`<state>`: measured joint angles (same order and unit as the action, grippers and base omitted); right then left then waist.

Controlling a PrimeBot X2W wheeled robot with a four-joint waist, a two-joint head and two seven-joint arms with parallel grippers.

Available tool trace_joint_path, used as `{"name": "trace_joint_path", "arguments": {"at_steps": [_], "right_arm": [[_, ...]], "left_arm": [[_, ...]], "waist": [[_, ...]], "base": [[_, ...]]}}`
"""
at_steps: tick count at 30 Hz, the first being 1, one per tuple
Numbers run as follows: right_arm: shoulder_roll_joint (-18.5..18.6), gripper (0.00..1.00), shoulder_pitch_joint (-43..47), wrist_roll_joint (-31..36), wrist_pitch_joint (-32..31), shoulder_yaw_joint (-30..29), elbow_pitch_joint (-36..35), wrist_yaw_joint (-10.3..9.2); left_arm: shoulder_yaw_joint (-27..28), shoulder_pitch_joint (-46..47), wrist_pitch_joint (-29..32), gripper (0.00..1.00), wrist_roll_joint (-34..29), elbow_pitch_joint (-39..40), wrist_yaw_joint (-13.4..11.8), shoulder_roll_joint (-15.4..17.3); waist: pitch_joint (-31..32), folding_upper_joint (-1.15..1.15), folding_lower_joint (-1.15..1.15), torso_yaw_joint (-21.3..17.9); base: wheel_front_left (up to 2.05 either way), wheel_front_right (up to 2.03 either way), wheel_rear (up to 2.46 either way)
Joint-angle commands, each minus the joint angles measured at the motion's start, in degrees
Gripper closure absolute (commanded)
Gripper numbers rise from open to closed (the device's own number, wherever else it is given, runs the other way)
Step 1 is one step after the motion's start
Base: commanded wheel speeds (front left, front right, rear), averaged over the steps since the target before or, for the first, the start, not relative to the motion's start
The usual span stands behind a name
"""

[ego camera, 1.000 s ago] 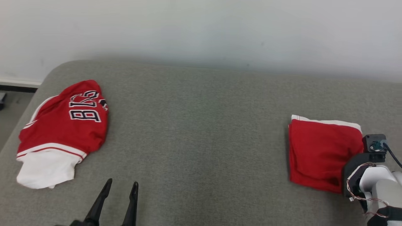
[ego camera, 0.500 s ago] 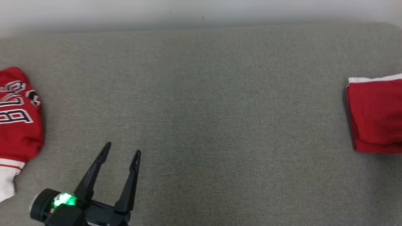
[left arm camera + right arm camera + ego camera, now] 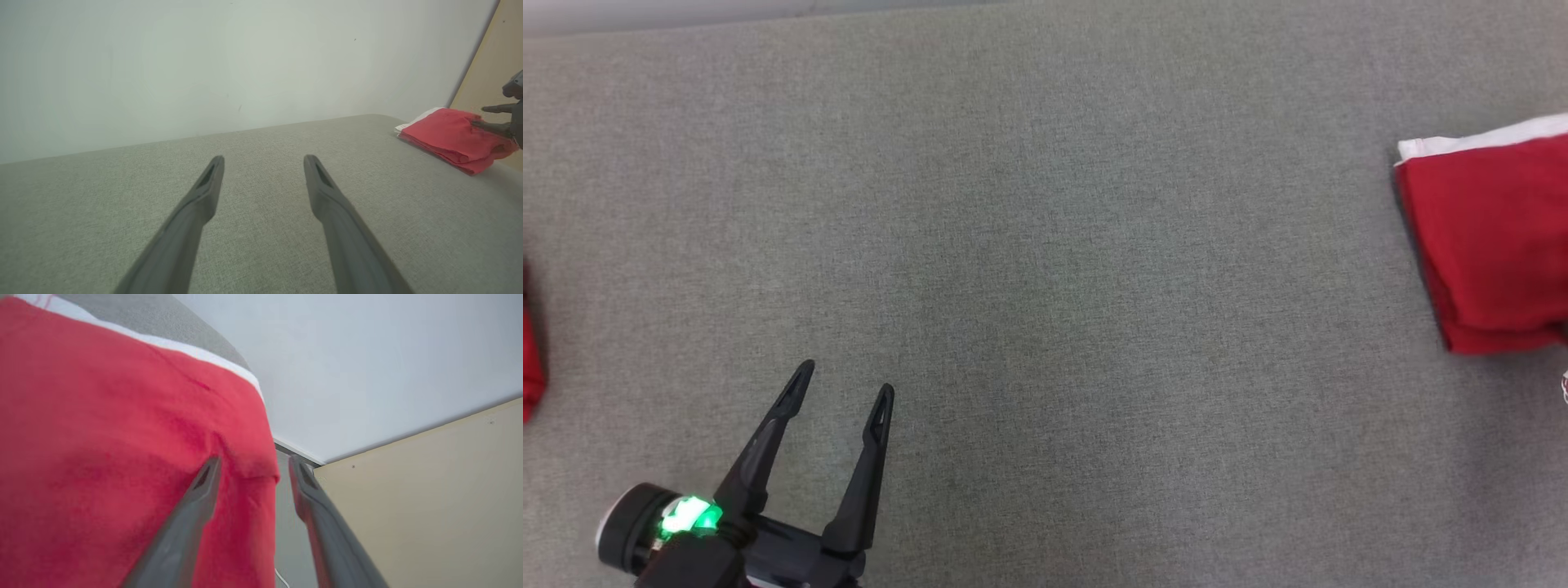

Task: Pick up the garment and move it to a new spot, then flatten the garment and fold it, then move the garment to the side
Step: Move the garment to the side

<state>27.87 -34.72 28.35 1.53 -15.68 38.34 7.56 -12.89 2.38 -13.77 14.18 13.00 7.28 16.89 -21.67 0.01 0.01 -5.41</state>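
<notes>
A grey, coarse-woven cloth covers the desk (image 3: 1045,245) and takes up nearly the whole head view, with a thin strip of pale wall (image 3: 645,12) along its far edge at the upper left. In the left wrist view the same plain, off-white wall rises behind the desk's rounded far rim, and a tan panel (image 3: 490,69) meets it at a slanted line on the right. The right wrist view shows that corner closer, with a narrow dark-and-white skirting (image 3: 294,451) running where wall and panel join. The folded red garment (image 3: 1486,245) lies flat at the desk's right end, cut by the head view's right edge, with a white band (image 3: 1478,140) showing along its far side. A sliver of other red cloth (image 3: 529,367) pokes in at the left edge, well apart from it. The left gripper (image 3: 845,384) is over bare cloth at the lower left, released, with its jaws spread and nothing between them, and a green light (image 3: 690,516) glows on its wrist. The right gripper (image 3: 255,465) is at the garment's near right corner with its jaws also apart. One finger crosses the red fabric and the other lies past its edge, and whether either touches the cloth cannot be told.
</notes>
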Motion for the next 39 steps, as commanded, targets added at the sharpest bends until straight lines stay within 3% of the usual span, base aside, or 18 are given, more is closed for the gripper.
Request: {"name": "trace_joint_path", "arguments": {"at_steps": [1, 6, 10, 18, 23, 29, 39], "right_arm": [[-0.7, 0.0, 0.9, 0.8, 0.8, -0.7, -1.1, -0.13], [-3.4, 0.0, 2.5, 1.8, 4.9, -2.1, -5.4, -0.13], [-6.7, 0.0, 6.6, -1.7, 8.9, -1.2, -8.1, -0.13], [-15.0, 0.0, 17.4, -15.1, 9.4, 2.1, -15.5, -0.13], [-21.2, 0.0, 27.7, -26.4, 4.9, 4.1, -26.4, -0.13], [-24.0, 0.0, 34.9, -33.5, 2.8, 5.2, -31.3, -0.13], [-25.0, 0.0, 40.8, -36.7, 3.8, 8.2, -26.8, -0.13]], "left_arm": [[-0.3, -0.3, -0.2, 0.0, 0.6, -0.5, -0.1, -0.3], [-0.7, -0.6, -0.8, 0.0, 1.4, -2.5, -0.5, -1.9], [-0.6, -2.1, -1.2, 0.0, 1.4, -5.4, -1.0, -3.4], [1.4, -7.2, -1.4, 0.0, 1.2, -11.4, -2.7, -5.4], [4.7, -10.2, -1.4, 0.0, -0.4, -14.0, -4.1, -8.0], [8.6, -11.8, -1.3, 0.0, -1.8, -17.0, -4.0, -10.5], [14.5, -14.8, -1.4, 0.0, -3.6, -20.8, -1.8, -12.4]], "waist": [[0.9, -0.01, -0.01, 0.5], [4.8, -0.01, -0.01, 1.4], [10.3, -0.01, -0.01, 2.5], [21.6, -0.01, -0.01, 3.3], [26.2, -0.01, -0.01, 3.7], [29.1, -0.01, -0.01, 4.6], [30.8, -0.01, -0.01, 6.2]], "base": [[0.0, 0.0, 0.0], [0.0, 0.0, 0.0], [0.0, 0.0, 0.0], [0.0, 0.0, 0.0], [0.0, 0.0, 0.0], [0.0, 0.0, 0.0], [0.0, 0.0, 0.0]]}}
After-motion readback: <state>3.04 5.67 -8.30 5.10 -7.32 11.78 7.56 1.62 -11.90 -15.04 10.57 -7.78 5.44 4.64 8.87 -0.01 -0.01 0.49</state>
